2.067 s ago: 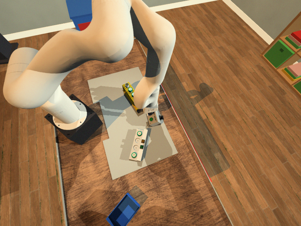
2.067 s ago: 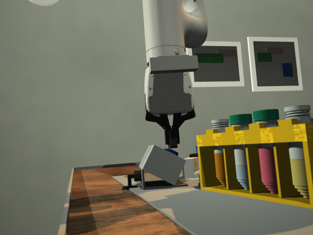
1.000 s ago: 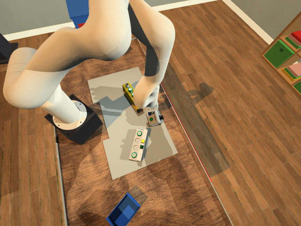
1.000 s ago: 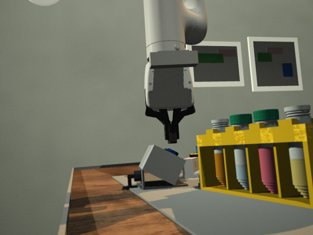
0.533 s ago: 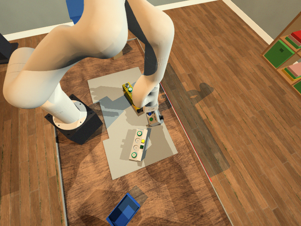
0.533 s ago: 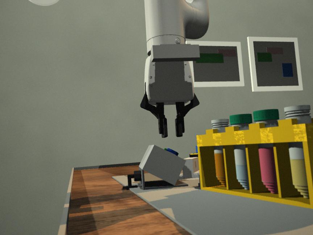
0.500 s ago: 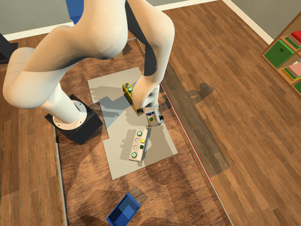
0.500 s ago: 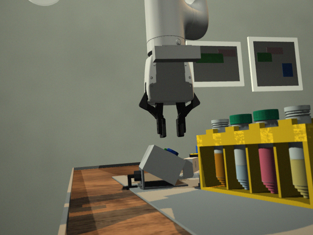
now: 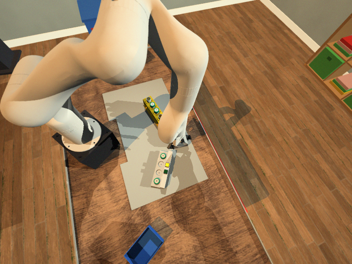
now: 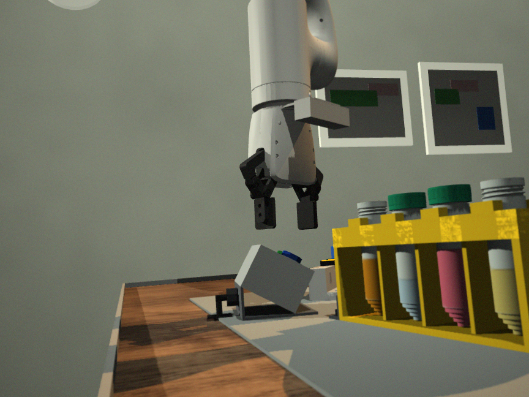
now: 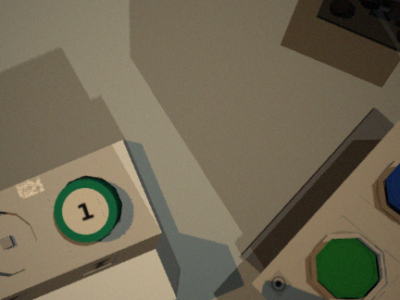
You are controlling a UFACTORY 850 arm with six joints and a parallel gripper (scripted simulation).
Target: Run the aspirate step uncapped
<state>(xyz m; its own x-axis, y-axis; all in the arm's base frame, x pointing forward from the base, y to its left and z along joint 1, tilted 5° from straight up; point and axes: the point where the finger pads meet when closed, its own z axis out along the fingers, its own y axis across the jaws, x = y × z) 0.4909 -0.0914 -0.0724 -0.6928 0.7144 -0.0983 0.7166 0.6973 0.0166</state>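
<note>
1. Pincer is hanging in the air with its jaws spread wide apart, nothing between them.

2. Right below it sits the tilted grey key housing. In my wrist view the green READY key is low on the right and only a sliver of the blue CYCLE key shows at the right edge.

3. Off to the other side of the pincer from the keys is the cap tray. The cap marked 1 sits flat in its end nest, number facing up. Top view shows a second cap in the nest at the far end of the tray, and the two nests between them have no caps.

4. Amber lamp on the tray looks lit bright yellow; the green lamp beside it looks dark.

5. The yellow decapping station stands on the counter beside the pincer. Its two end tubes show bare grey threads, one being tube 1, while the two middle tubes have their green caps on.
</note>
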